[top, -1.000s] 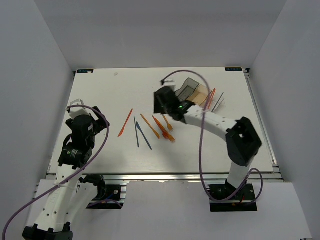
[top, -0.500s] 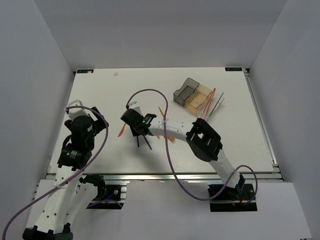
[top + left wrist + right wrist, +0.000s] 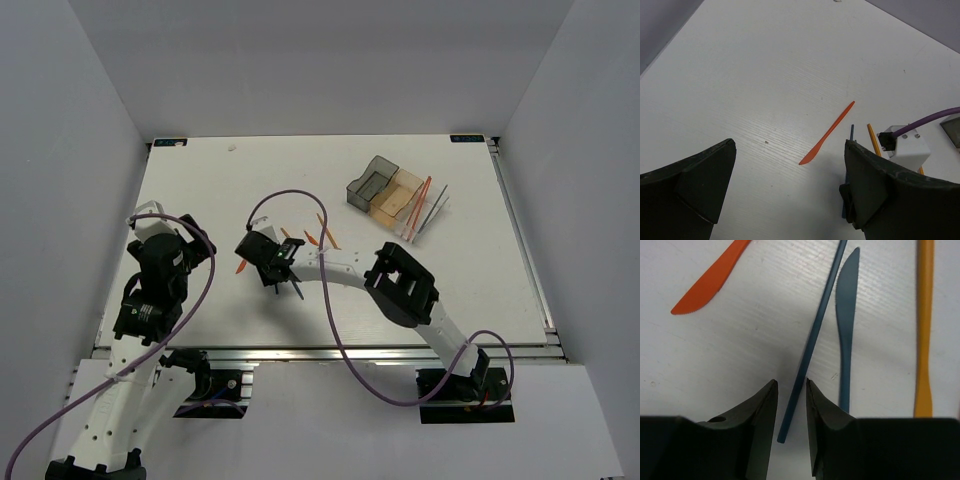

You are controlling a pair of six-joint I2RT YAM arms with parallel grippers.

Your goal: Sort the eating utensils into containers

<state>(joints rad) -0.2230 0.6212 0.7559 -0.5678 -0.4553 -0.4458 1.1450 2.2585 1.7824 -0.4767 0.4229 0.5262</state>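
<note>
My right gripper (image 3: 791,382) is low over the table, its two fingers straddling the near end of a dark blue stick (image 3: 812,340), with a thin gap showing on each side. A dark blue knife (image 3: 845,325) lies just right of the stick, an orange knife (image 3: 710,282) to the upper left and an orange handle (image 3: 924,330) at the right. From above, the right gripper (image 3: 272,272) is left of centre, with orange utensils (image 3: 318,235) behind it. The containers (image 3: 397,195) stand at the back right. My left gripper (image 3: 789,145) hangs open and empty.
The clear bin (image 3: 425,212) at the row's right end holds a few orange and grey utensils. The right arm (image 3: 400,285) stretches leftward across the table's middle. Its purple cable (image 3: 290,195) loops above the utensils. The left arm (image 3: 160,265) stays near the left edge.
The right arm has swung from the bins leftward to the loose utensils and dropped down over the blue stick. Its jaws have narrowed round it. The left arm has barely moved.
</note>
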